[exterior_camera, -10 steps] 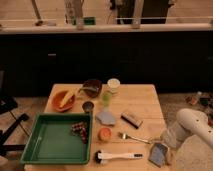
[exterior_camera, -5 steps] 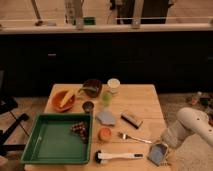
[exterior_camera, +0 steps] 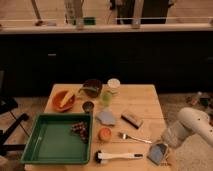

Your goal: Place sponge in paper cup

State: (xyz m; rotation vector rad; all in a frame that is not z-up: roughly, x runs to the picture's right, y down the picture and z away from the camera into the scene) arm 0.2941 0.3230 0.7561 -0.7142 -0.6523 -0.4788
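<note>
At the front-right corner of the table point(exterior_camera: 145, 102), my gripper point(exterior_camera: 164, 148), fingers closed, pinches the sponge point(exterior_camera: 156, 154), paper cup point(exterior_camera: 114, 83) standing near the table's far edge

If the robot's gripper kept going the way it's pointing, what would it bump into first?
The sponge. The gripper, at the near right corner of the table, points down at it and seems shut on it, though depth is hard to judge.

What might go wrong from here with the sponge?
The gripper is shut on the sponge at the near right corner of the table; a weak pinch may drop it off the edge. The paper cup stands at the far side, close beside the green cup, which the arm might knock.
</note>
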